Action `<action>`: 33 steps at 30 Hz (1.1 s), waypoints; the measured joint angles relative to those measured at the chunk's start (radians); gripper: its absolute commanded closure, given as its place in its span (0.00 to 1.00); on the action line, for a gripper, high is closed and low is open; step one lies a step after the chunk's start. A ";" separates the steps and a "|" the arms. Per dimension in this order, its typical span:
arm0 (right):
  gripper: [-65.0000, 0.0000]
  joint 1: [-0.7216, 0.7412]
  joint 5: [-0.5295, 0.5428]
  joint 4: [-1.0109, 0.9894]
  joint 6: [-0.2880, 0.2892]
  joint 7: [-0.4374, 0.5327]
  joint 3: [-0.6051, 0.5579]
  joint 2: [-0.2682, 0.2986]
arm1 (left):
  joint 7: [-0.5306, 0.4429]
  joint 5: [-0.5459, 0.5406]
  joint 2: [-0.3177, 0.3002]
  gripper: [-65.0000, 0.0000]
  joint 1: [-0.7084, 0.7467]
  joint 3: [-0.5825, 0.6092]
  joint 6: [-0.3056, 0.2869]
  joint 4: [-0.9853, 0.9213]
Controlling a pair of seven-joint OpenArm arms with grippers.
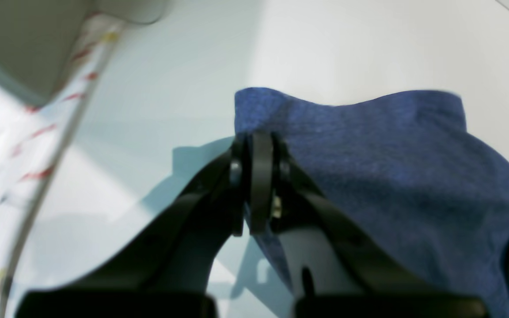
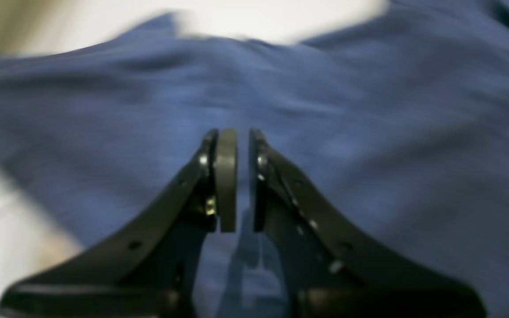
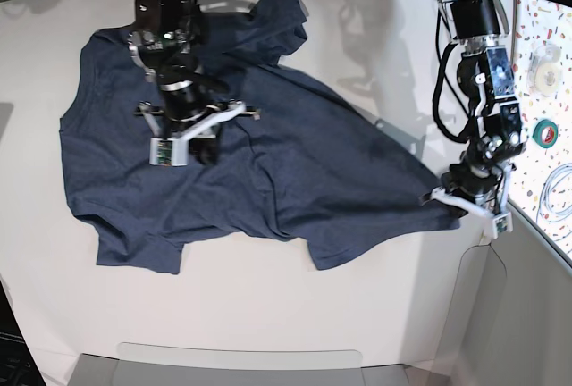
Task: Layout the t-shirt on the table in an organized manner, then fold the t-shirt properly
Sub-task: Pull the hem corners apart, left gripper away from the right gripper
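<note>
The dark navy t-shirt (image 3: 268, 163) lies spread on the white table (image 3: 268, 314), plain side up, wrinkled, with one sleeve bunched at the back. My left gripper (image 3: 444, 197) is at the shirt's right-hand corner, well above the table. In the left wrist view it (image 1: 259, 141) is shut on the t-shirt (image 1: 391, 176) at the cloth's edge. My right gripper (image 3: 192, 145) hovers over the shirt's upper left part. In the blurred right wrist view it (image 2: 242, 137) stands a narrow slit apart above the t-shirt (image 2: 369, 132), with no cloth seen between its jaws.
A confetti-speckled strip (image 3: 545, 91) runs along the table's right side, close to my left arm, and carries a green tape roll (image 3: 545, 131), a white roll (image 3: 545, 64) and a coiled cable (image 3: 559, 189). White table (image 1: 369, 44) shows around the shirt on all sides.
</note>
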 measured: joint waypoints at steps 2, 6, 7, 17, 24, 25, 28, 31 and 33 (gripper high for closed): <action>0.93 -0.003 -0.003 0.000 -0.002 -0.002 0.062 -0.004 | -0.002 -0.004 -0.016 1.00 0.035 -0.027 -0.002 0.025; 0.93 -0.015 0.002 -0.001 0.002 -0.003 0.149 -0.012 | 0.000 0.003 -0.024 1.00 0.114 -0.077 0.001 0.067; 0.93 -0.016 -0.002 -0.002 0.002 -0.003 0.168 -0.018 | 0.000 0.001 -0.024 1.00 0.132 -0.087 0.000 0.079; 0.93 -0.027 0.001 -0.098 0.002 0.000 0.328 -0.036 | -0.001 -0.006 -0.016 1.00 0.309 -0.135 -0.002 0.171; 0.93 -0.029 0.000 -0.145 0.003 -0.002 0.364 -0.035 | -0.001 -0.004 -0.016 1.00 0.445 -0.174 0.000 0.291; 0.93 -0.029 0.000 -0.146 0.003 -0.002 0.365 -0.034 | -0.002 -0.004 -0.016 1.00 0.466 -0.174 0.000 0.302; 0.93 -0.028 0.001 -0.146 0.003 -0.002 0.365 -0.030 | -0.002 -0.005 -0.016 1.00 0.516 -0.174 -0.001 0.311; 0.93 -0.029 0.001 -0.146 0.003 -0.002 0.365 -0.031 | -0.008 -0.005 -0.016 1.00 0.559 -0.174 0.000 0.312; 0.93 -0.028 0.002 -0.146 0.005 -0.002 0.370 -0.031 | -0.008 -0.005 -0.016 1.00 0.588 -0.174 0.000 0.323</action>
